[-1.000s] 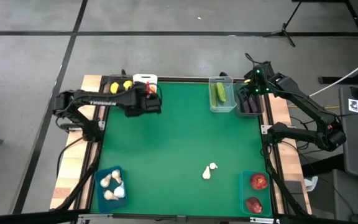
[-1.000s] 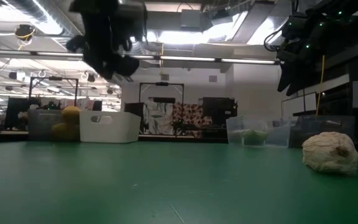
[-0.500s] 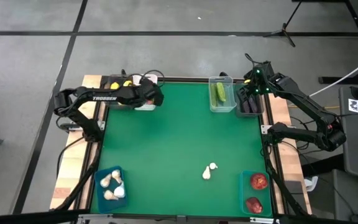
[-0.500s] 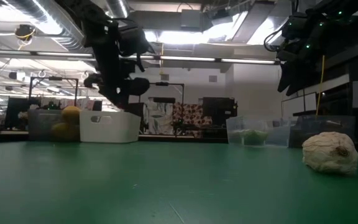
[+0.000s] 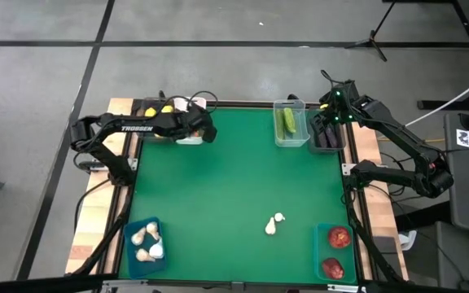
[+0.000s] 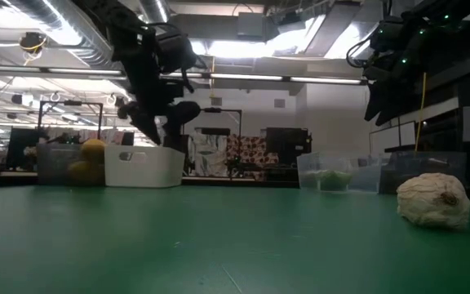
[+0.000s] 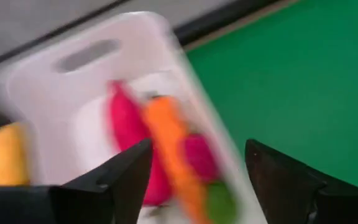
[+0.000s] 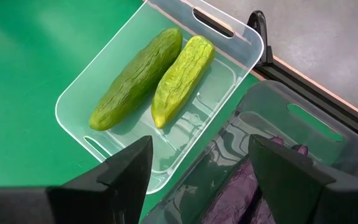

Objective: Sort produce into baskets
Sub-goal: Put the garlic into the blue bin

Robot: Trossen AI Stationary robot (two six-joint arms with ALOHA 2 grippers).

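Note:
My left gripper (image 5: 197, 130) (image 7: 194, 186) hangs open over the white basket (image 7: 55, 87) (image 6: 144, 167) at the table's far left. Below its spread fingers an orange carrot (image 7: 169, 146) lies in that basket among red chili pieces (image 7: 124, 127); the wrist view is blurred. My right gripper (image 5: 330, 116) (image 8: 210, 177) stands open at the far right, above the clear basket (image 8: 225, 43) with two green cucumbers (image 8: 138, 74) and the dark basket with purple eggplants (image 8: 244, 186). A garlic bulb (image 5: 275, 221) (image 6: 433, 198) lies on the green mat, near right.
Lemons (image 5: 163, 109) (image 6: 92, 149) sit in a dark basket left of the white one. A teal basket with garlic (image 5: 146, 241) stands at the near left, and a teal basket with red fruits (image 5: 334, 249) at the near right. The mat's middle (image 5: 226, 179) is bare.
My left gripper has come down over the white basket. It has opened wider above the carrot, which lies in the white basket.

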